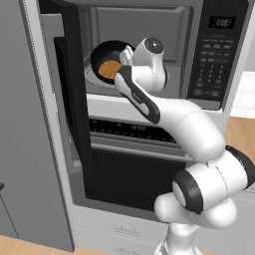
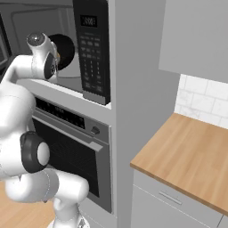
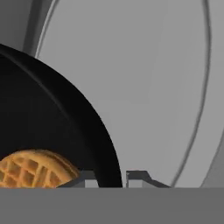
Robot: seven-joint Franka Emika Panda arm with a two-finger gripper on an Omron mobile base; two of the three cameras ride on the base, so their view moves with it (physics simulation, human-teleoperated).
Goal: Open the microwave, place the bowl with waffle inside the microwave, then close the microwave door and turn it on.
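A: Which colours are seen on the bowl with waffle (image 1: 107,62)?
B: A black bowl is shown; the waffle is golden-brown, with a grid pattern.
A: And the microwave (image 1: 199,45)?
B: A pale grey cavity is seen, beside a black keypad panel (image 2: 92,53) with grey buttons.
A: Anything else?
B: A light wood-grain worktop (image 2: 187,153) and white tiles (image 2: 202,100) are shown.

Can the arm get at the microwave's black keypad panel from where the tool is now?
Probably not yet: the tool is inside the open microwave, clamped on the shallow black bowl with waffle's rim. The black keypad panel itself looks unobstructed.
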